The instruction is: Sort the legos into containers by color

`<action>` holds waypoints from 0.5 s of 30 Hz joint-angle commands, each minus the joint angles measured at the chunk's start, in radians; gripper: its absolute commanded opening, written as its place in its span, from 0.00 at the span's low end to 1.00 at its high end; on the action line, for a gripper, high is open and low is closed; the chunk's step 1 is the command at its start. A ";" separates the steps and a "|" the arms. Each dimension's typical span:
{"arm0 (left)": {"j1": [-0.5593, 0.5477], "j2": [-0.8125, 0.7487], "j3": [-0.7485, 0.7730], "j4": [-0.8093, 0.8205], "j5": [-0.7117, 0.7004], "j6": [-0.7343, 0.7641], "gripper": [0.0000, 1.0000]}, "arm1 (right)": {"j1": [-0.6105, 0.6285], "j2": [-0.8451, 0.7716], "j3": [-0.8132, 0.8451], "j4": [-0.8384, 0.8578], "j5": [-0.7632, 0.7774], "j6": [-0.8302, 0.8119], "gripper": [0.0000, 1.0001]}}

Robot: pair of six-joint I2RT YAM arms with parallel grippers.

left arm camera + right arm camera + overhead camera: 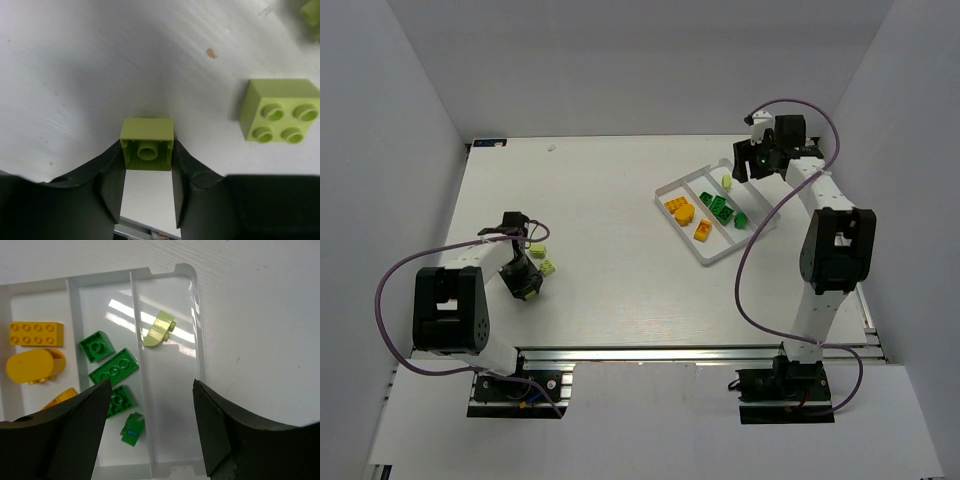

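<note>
My left gripper [147, 151] is shut on a pale yellow-green lego [147, 142], whose hollow underside faces the wrist camera, just over the table. A second pale yellow-green lego [280, 110] lies studs up to its right, and a third [312, 12] shows at the top right corner. From above, the left gripper [527, 284] sits beside these loose legos [549, 267]. My right gripper [151, 385] hangs open and empty over the white tray [187, 270]. Its containers hold orange legos [36, 334], dark green legos [114, 369] and one curved pale yellow-green piece [159, 329].
The tray [708, 262] lies angled at the right of the table, with the right gripper [750, 160] over its far end. Purple cables loop beside both arms. Grey walls enclose the table on three sides.
</note>
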 commanded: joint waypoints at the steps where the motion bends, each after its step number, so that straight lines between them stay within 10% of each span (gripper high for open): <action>1: 0.012 0.022 0.018 0.045 -0.001 0.023 0.39 | -0.005 -0.111 -0.051 0.045 -0.096 0.045 0.72; 8: -0.007 -0.054 0.109 0.030 0.089 0.068 0.04 | -0.009 -0.222 -0.159 0.079 -0.140 0.005 0.76; 9: -0.016 -0.079 0.143 0.056 0.147 0.083 0.01 | -0.009 -0.252 -0.171 0.087 -0.146 -0.033 0.89; 14: -0.076 -0.148 0.191 0.328 0.615 0.037 0.00 | -0.023 -0.346 -0.323 0.199 -0.163 -0.042 0.89; 15: -0.114 -0.133 0.203 0.371 0.661 0.016 0.00 | -0.034 -0.346 -0.324 0.184 -0.174 -0.010 0.62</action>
